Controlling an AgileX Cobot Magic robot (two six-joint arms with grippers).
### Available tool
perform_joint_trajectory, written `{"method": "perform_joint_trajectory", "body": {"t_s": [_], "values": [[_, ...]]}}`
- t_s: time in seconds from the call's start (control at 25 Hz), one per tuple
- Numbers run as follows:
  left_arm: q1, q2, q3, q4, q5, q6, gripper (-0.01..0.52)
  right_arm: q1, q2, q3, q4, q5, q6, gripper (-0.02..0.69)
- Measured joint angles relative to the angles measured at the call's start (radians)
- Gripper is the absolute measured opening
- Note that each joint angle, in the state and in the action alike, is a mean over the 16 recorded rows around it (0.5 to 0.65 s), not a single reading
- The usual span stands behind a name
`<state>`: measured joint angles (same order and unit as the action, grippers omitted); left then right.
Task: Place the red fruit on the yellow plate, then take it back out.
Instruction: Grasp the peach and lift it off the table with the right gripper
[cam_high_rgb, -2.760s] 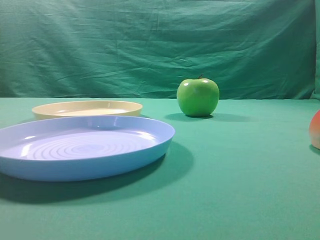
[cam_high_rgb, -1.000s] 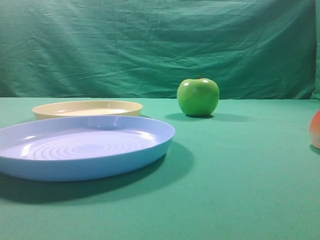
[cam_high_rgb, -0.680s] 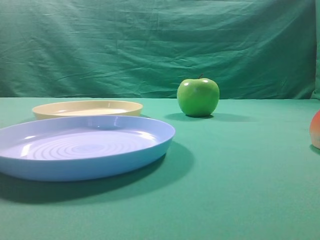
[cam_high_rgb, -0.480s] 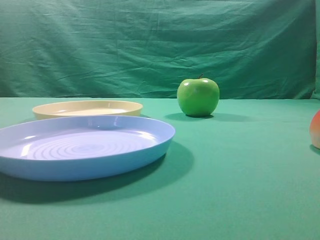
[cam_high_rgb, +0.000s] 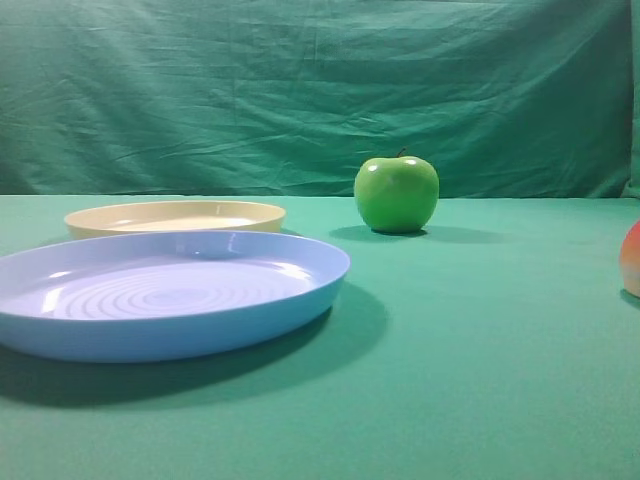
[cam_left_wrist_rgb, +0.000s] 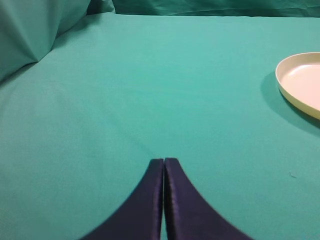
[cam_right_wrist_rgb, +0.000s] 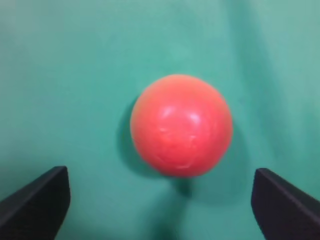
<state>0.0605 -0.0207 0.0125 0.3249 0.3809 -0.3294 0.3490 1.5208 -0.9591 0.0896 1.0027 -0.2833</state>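
The red fruit (cam_right_wrist_rgb: 181, 126) rests on the green cloth, seen from straight above in the right wrist view. My right gripper (cam_right_wrist_rgb: 160, 200) hangs over it, open wide, with one dark fingertip at each lower corner and the fruit just beyond the gap. In the high view only a sliver of the red fruit (cam_high_rgb: 631, 258) shows at the right edge. The yellow plate (cam_high_rgb: 175, 216) lies at the back left with nothing on it, and the left wrist view catches its rim (cam_left_wrist_rgb: 300, 82). My left gripper (cam_left_wrist_rgb: 164, 161) is shut, empty, over bare cloth.
A large light-blue plate (cam_high_rgb: 300, 262) with concentric rings lies in front of the yellow plate. A glossy green apple (cam_high_rgb: 396, 193) stands at the back centre. A green cloth backdrop hangs behind the table.
In the high view the red fruit at the right edge has shifted very slightly. Plates and green apple are unchanged.
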Motion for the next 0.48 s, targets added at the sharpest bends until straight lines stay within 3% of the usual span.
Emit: {"method": "perform_joint_trajectory", "body": {"t_s": [0.28,0.48], "values": [[0.0,0.0,0.0,0.0,0.0,0.0,0.0,0.0,0.119,-0.004,-0.027,-0.091,0.006,0.613],[0.0,0.0,0.0,0.0,0.0,0.0,0.0,0.0,0.174,-0.01,-0.04,-0.128,0.011,0.524]]}}
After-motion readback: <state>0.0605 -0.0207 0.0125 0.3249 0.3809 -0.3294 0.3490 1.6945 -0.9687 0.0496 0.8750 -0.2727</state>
